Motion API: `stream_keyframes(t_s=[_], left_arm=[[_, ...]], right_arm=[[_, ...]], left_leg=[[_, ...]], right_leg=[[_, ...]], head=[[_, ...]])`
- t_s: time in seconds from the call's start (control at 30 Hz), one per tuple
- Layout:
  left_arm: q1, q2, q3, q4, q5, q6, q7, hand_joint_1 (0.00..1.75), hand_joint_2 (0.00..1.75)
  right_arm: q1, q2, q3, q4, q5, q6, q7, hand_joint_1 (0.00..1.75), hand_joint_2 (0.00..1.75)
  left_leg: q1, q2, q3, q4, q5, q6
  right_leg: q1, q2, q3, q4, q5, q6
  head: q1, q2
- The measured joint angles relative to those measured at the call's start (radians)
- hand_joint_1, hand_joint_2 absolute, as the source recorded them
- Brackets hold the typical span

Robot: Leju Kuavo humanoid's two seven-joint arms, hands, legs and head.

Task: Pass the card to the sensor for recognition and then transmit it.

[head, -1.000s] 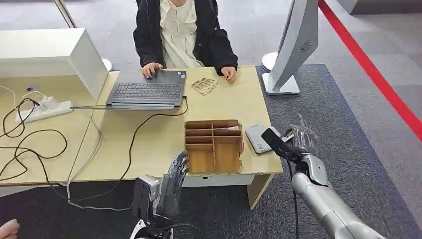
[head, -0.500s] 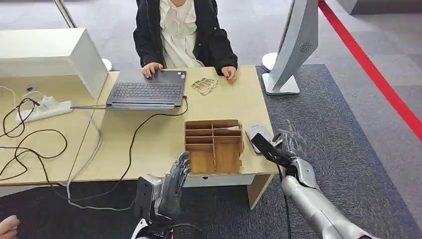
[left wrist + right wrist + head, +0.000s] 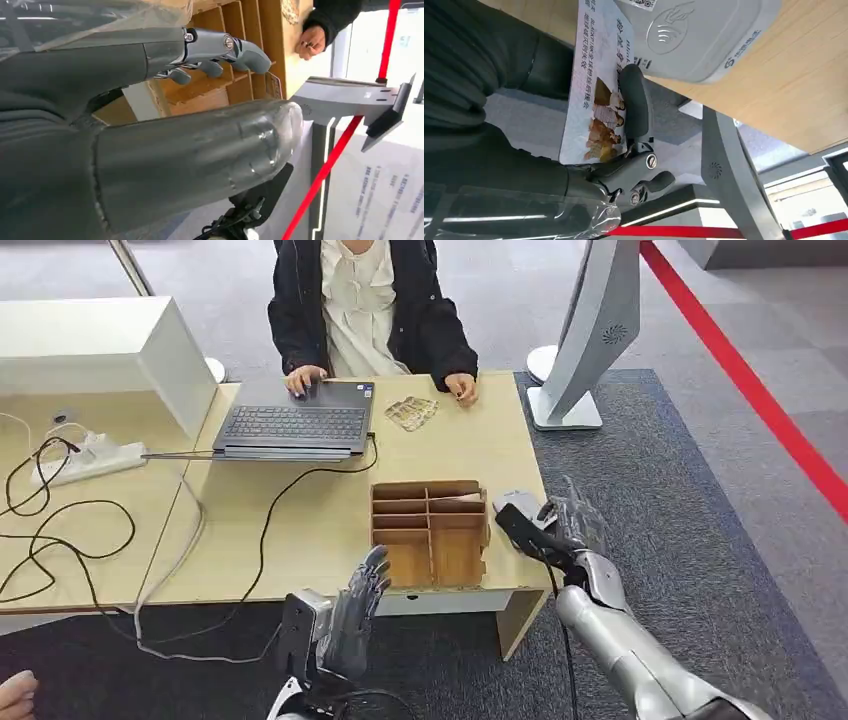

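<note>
My right hand [image 3: 572, 528] pinches a card [image 3: 518, 530] between thumb and fingers [image 3: 636, 107]. In the right wrist view the card [image 3: 596, 95] is white with printed text and a picture. It hangs at the table's right edge, its far end over the white sensor [image 3: 696, 32], a flat reader with a contactless mark. From the head view the black wrist camera mount covers part of the sensor [image 3: 512, 501]. My left hand [image 3: 356, 612] is open, fingers [image 3: 220, 47] spread, just in front of the wooden divider box [image 3: 430, 532], holding nothing.
A person sits at the far side with hands by a laptop [image 3: 296, 421] and a small pile of cards [image 3: 411, 412]. A white stand [image 3: 588, 335] rises off the table's right. A power strip [image 3: 86, 459] and cables lie at the left.
My right hand has carried the card left and slightly forward, from beside the table to over the sensor. My left hand has risen a little.
</note>
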Motion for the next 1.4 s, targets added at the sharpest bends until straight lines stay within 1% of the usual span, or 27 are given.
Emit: stream_keyframes(t_s=[0.3,0.5,0.73,0.93,1.23,1.4], left_arm=[[-0.004,-0.003,0.0,0.011,0.003,-0.011,-0.001,0.0,0.0],[-0.004,-0.006,0.0,0.017,0.002,-0.008,-0.002,0.0,0.0],[-0.004,-0.006,0.0,0.017,0.0,0.029,-0.002,0.0,0.0],[-0.004,-0.006,0.0,0.017,0.001,0.045,-0.002,0.0,0.0],[-0.004,-0.006,0.0,0.018,0.004,0.065,-0.004,0.0,0.0],[-0.004,-0.006,0.0,0.018,0.006,0.081,-0.006,0.0,0.0]], right_arm=[[-0.024,0.01,0.01,0.039,0.001,0.0,0.0,1.75,1.75],[-0.043,0.014,0.017,0.065,0.013,0.014,0.012,1.75,1.75],[-0.062,0.024,0.018,0.108,0.005,0.036,0.017,1.75,1.75],[-0.069,0.032,0.018,0.144,-0.01,0.036,0.011,1.75,1.75],[-0.074,0.039,0.018,0.176,-0.029,0.035,-0.019,1.75,1.75],[-0.075,0.046,0.018,0.179,-0.038,0.024,-0.034,1.75,1.75]], left_leg=[[0.0,0.0,0.0,0.0,0.0,0.0],[0.0,0.0,0.0,0.0,0.0,0.0],[0.0,0.0,0.001,0.0,0.0,0.0],[0.0,0.0,0.002,0.0,0.0,0.0],[0.0,0.001,0.002,0.0,0.001,0.0],[0.0,0.0,0.002,0.0,0.001,0.0]], right_leg=[[0.0,0.0,0.0,0.0,0.0,0.0],[0.0,0.0,0.0,0.0,0.0,0.0],[0.0,0.0,0.001,0.0,0.0,0.0],[0.0,0.0,0.002,0.0,0.0,0.0],[0.0,0.0,0.002,0.0,0.002,-0.001],[0.0,0.0,0.002,0.0,0.002,-0.001]], head=[[0.0,0.0],[0.0,0.0],[0.0,0.0],[0.0,0.0],[0.0,0.0],[0.0,0.0]])
